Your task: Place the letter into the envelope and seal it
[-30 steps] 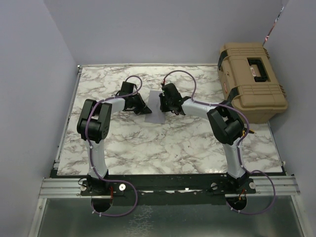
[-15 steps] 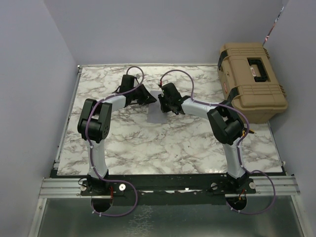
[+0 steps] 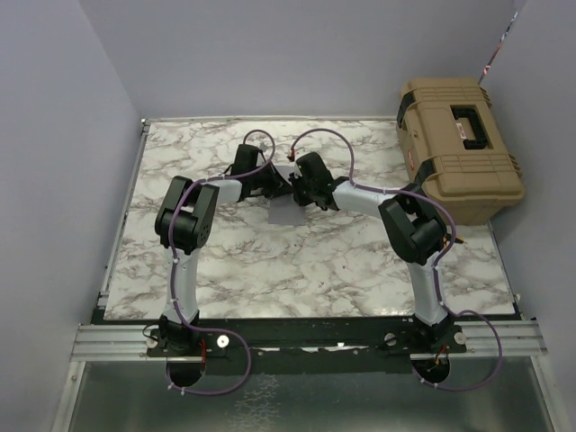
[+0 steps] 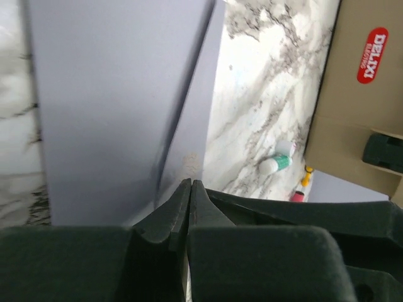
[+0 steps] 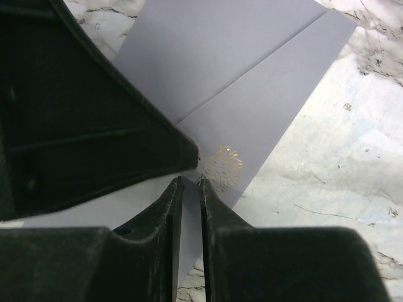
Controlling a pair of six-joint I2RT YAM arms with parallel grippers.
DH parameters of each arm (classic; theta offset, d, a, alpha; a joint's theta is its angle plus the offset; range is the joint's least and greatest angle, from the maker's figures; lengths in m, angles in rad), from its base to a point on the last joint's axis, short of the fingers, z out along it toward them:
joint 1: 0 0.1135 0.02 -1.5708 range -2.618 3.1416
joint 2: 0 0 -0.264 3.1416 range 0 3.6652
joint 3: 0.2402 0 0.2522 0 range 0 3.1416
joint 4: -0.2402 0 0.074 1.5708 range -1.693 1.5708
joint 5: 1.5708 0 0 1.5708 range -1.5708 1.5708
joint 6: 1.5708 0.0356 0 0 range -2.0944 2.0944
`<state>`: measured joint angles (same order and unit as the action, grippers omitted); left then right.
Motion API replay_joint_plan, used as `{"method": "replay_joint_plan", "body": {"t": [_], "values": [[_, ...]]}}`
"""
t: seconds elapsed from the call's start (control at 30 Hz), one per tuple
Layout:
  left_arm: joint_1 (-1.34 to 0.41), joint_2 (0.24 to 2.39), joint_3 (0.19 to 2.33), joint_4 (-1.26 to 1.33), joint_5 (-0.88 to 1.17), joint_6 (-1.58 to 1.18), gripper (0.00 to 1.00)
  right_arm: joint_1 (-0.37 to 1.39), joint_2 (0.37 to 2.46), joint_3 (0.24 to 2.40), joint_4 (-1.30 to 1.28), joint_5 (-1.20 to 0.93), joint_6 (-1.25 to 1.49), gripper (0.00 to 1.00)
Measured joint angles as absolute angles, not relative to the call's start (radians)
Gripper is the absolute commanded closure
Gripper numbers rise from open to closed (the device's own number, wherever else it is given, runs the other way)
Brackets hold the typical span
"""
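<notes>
The envelope (image 3: 286, 209) lies flat on the marble table (image 3: 270, 270), midway between my two arms. Its pointed flap is folded down and the gold emblem (image 5: 221, 168) sits at the flap's tip. The letter shows in none of my views. I take it to be inside, under the flap, but cannot confirm that.

My left gripper (image 4: 190, 185) is fully closed and empty, its tip right at the flap's point. My right gripper (image 5: 189, 182) is nearly closed, with only a thin slit between its jaws and nothing held. It sits just beside the emblem, facing the left gripper.

I judge the step to be sealing. To do it well, I should keep one closed tip pressed on the flap's point as an anchor. The other should rub outward along each slanted edge with light, even pressure, so the paper neither skates on the smooth marble nor wrinkles.
</notes>
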<state>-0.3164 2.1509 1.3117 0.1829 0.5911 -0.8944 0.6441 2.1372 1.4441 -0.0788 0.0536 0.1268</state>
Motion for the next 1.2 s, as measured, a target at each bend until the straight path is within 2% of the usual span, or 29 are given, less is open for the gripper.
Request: {"method": "replay_joint_plan", "body": {"t": [0.2, 0.5, 0.77, 0.9, 1.2], "values": [[-0.307, 2.152, 1.293, 0.168, 0.508, -0.869, 1.0, 0.644, 2.128, 1.422, -0.053, 0.047, 0.126, 0.84], [-0.302, 2.152, 1.287, 0.163, 0.5, -0.833, 1.0, 0.644, 2.122, 1.417, -0.054, 0.047, 0.134, 0.84], [-0.302, 2.152, 1.298, 0.121, 0.497, -0.825, 1.0, 0.597, 2.16, 1.643, -0.329, 0.009, 0.286, 0.86], [-0.302, 2.155, 1.309, 0.101, 0.496, -0.826, 1.0, 0.579, 2.182, 1.723, -0.369, 0.007, 0.315, 0.88], [-0.302, 2.161, 1.321, 0.083, 0.5, -0.835, 1.0, 0.588, 2.265, 1.758, -0.407, -0.036, 0.31, 0.89]]}}
